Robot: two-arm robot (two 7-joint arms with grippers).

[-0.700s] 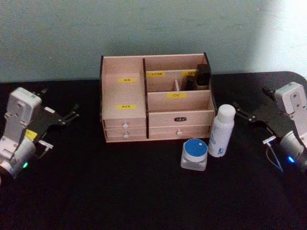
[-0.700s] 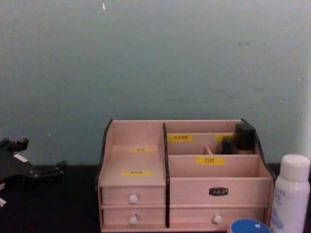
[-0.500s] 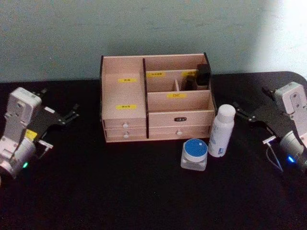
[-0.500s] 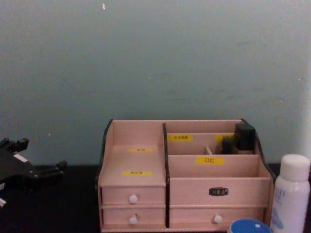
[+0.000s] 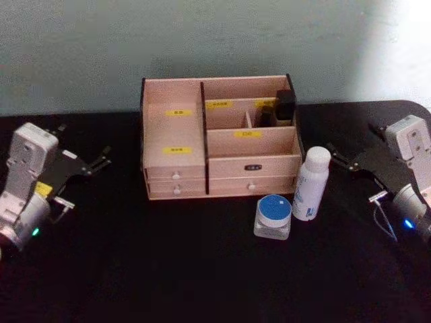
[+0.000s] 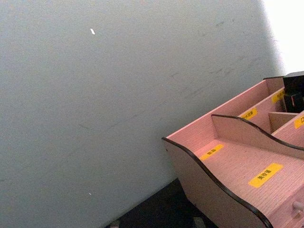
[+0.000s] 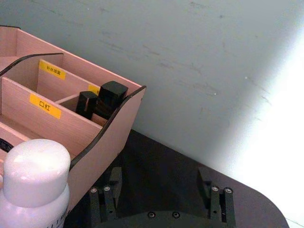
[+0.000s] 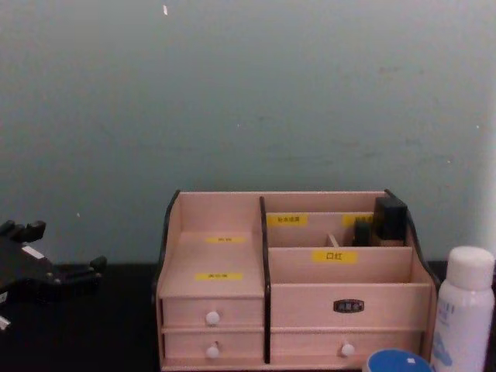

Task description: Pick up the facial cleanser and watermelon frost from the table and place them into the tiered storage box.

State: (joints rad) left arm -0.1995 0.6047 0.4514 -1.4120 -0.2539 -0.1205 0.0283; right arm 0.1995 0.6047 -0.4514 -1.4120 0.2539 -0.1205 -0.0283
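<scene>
Pretty dim overall. The 1 strong light comes in from the right: the wall (image 5: 202, 40) goes from dull to a blown-out white patch at its upper right corner, and the right wrist view has the same glare. The black table (image 5: 202, 269) swallows any shadows. The facial cleanser (image 7: 33, 166) cap catches a soft shine.

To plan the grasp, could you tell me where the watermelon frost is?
Head view: the watermelon frost stands right of centre, in front of the tiered storage box, left of the facial cleanser.
</scene>
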